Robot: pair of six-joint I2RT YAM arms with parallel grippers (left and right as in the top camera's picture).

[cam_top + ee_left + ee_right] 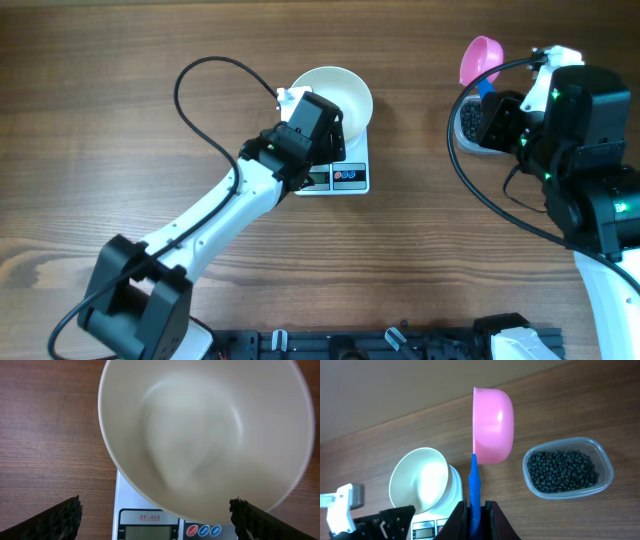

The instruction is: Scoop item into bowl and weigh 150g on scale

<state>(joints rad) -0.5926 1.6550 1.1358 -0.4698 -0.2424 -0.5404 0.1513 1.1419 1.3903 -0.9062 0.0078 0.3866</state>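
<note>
The white bowl (340, 92) stands empty on the white scale (355, 175) mid-table. My left gripper (318, 128) hovers over the bowl's near rim, open, its fingers (67, 517) wide apart, holding nothing. My right gripper (475, 507) is shut on the blue handle (474, 482) of a pink scoop (494, 425), held in the air and turned on its side. The item, small black beans (562, 470), lies in a clear tub (600, 455) right of the scoop. No beans show in the scoop (480, 58).
The clear tub (468, 125) sits at the right, mostly under my right arm (585, 130). My left arm (215, 215) runs diagonally from the front left, with a black cable (200, 80) looping over the table behind it.
</note>
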